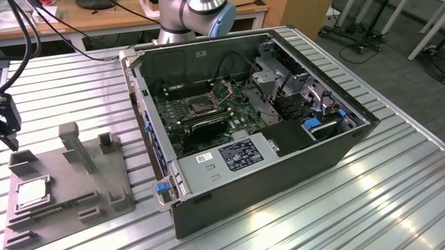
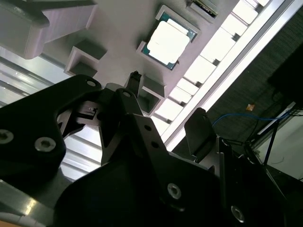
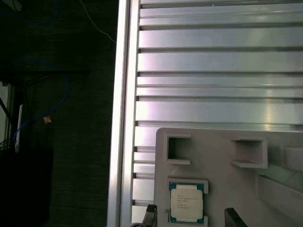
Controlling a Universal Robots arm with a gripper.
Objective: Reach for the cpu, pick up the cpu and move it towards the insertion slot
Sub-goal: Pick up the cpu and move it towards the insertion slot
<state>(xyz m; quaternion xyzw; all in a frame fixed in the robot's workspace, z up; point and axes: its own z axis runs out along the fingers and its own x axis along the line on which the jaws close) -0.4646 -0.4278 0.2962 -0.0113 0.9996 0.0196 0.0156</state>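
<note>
The cpu [image 1: 31, 194] lies flat, silver face up, in a square pocket of the grey holder [image 1: 70, 179], untouched. My claw [image 3: 191, 215] hangs above it, spread wide and gripping nothing; in the first wrist view its fingertips [image 3: 150, 213] flank the cpu. In the exterior view the holder sits on the slatted desk [image 1: 389, 182] at 8 o'clock from the open computer case [image 1: 278, 177]. The insertion slot [image 1: 201, 107] is on the board inside, toward 2 o'clock from the cpu.

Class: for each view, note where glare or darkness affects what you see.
Exterior view: light glares off the ribbed table. Second wrist view: the cpu is washed out white; the gripper is a dark silhouette. First wrist view: table slats shine; the floor is nearly black.
</note>
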